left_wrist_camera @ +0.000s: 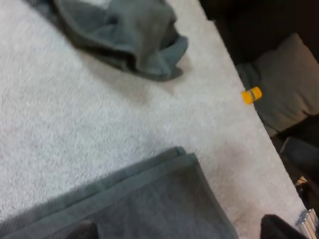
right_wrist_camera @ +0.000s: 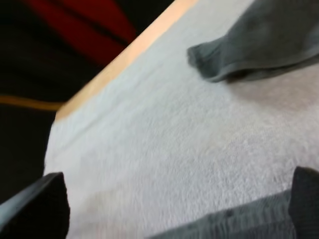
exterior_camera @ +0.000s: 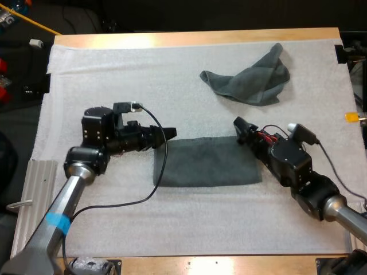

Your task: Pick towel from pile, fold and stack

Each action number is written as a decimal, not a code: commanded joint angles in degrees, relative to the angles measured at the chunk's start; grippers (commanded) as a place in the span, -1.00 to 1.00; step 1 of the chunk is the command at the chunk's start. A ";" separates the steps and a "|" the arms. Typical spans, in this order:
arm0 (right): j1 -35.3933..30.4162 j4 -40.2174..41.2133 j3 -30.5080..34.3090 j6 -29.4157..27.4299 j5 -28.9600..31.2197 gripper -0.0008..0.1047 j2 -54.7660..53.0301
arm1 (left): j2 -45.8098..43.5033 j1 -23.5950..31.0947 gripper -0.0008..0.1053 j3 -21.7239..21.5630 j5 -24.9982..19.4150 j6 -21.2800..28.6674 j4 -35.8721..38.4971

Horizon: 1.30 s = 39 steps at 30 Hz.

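Here, a folded grey-green towel (exterior_camera: 206, 161) lay flat on the white mat (exterior_camera: 172, 74) covering the bench (exterior_camera: 195, 38). Our left end effector (exterior_camera: 170, 134) hovered at its left edge, fingers apart, holding nothing. Our right end effector (exterior_camera: 238, 127) stood open at its far right corner. A crumpled towel (exterior_camera: 252, 80) sat farther back. We judged the cloth soft, light and floppy, best pinched at a corner.
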 commanded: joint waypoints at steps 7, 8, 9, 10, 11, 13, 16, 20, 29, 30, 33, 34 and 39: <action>-0.08 21.53 -6.52 -8.82 -3.60 0.67 -6.34 | -10.30 0.00 0.19 -3.86 -7.08 7.60 16.40; -0.08 25.62 -7.84 -10.58 -4.23 0.67 -7.16 | -12.33 0.00 0.19 -3.86 -7.91 8.26 18.41; -0.08 27.29 -8.37 -11.18 -4.61 0.67 -7.50 | -13.12 0.00 0.19 -3.86 -8.18 8.55 19.57; -0.08 30.93 -9.53 -12.15 -5.10 0.67 -8.25 | -14.98 0.00 0.19 -3.86 -8.88 8.72 21.53; -0.08 34.70 -10.72 -12.93 -5.68 0.67 -9.01 | -17.09 0.00 0.19 -3.86 -9.33 8.72 23.48; -0.08 40.09 -12.38 -14.26 -6.62 0.67 -10.07 | -20.28 0.00 0.19 -3.86 -9.89 8.72 26.27; -0.08 47.58 -14.43 -15.32 -7.68 0.67 -11.68 | -24.94 0.00 0.19 -3.86 -10.00 8.72 30.18; -0.08 57.17 -16.37 -15.63 -7.71 0.67 -14.27 | -31.33 0.00 0.19 -3.86 -10.42 8.60 35.70; -0.70 61.06 -16.54 -18.21 -7.71 0.67 -15.20 | -38.95 0.00 0.19 -3.86 -11.63 6.09 41.16; -1.02 60.89 -16.54 -18.21 -7.84 0.67 -14.83 | -39.01 0.00 0.19 -3.86 -11.63 5.78 41.37; -5.39 59.73 -16.54 -20.32 -11.07 0.67 -12.71 | -38.99 0.00 0.19 -3.86 -11.63 4.86 42.87; -7.33 59.12 -16.54 -21.89 -12.58 0.67 -11.85 | -38.99 0.00 0.19 -3.86 -11.63 4.32 43.30; -17.16 58.22 -16.54 -28.86 -20.81 0.67 -7.04 | -38.99 0.00 0.19 -3.86 -11.63 0.97 45.66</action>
